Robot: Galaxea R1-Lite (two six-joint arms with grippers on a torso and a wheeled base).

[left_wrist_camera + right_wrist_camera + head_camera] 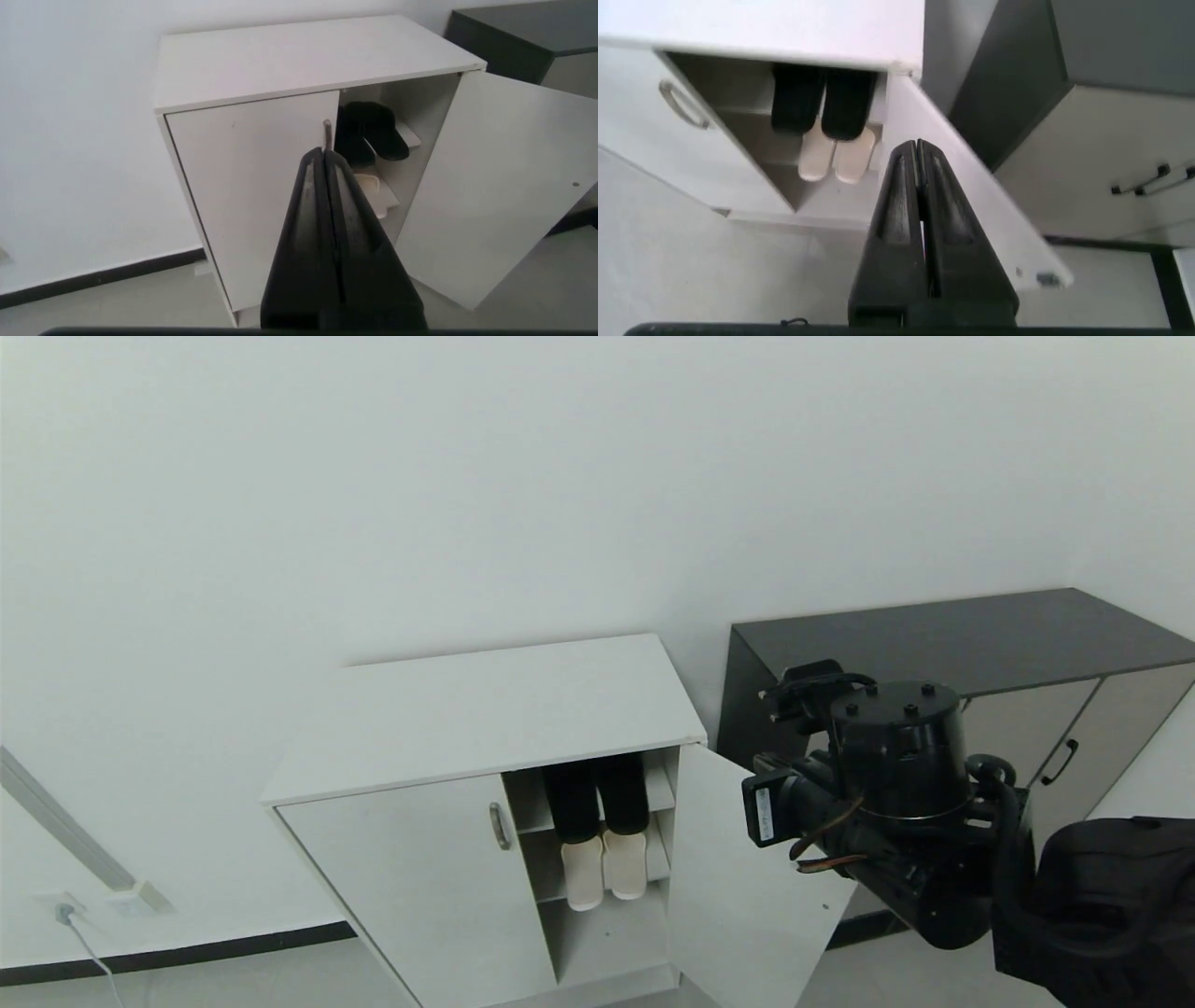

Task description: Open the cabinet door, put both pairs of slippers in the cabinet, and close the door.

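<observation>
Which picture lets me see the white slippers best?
The head view: both white slippers sit side by side in the open cabinet, below the black slippers. The right wrist view shows both too, tilted. In the left wrist view the left gripper partly hides them.

In the lower middle of the head view, the white cabinet (485, 709) stands on the pale floor (187, 994) against the wall. Its right-hand door (738, 896) is swung open and its left-hand door (420, 887) is closed. Inside, the upper shelf (661, 786) carries a pair of black slippers (597, 798), lying side by side with their ends reaching past the shelf's front edge. The shelf below (544, 863) carries a pair of cream slippers (605, 868), touching each other and directly under the black pair. To the right of the frame, a dark cabinet (952, 635) stands on the same floor, just beside the white one.
</observation>
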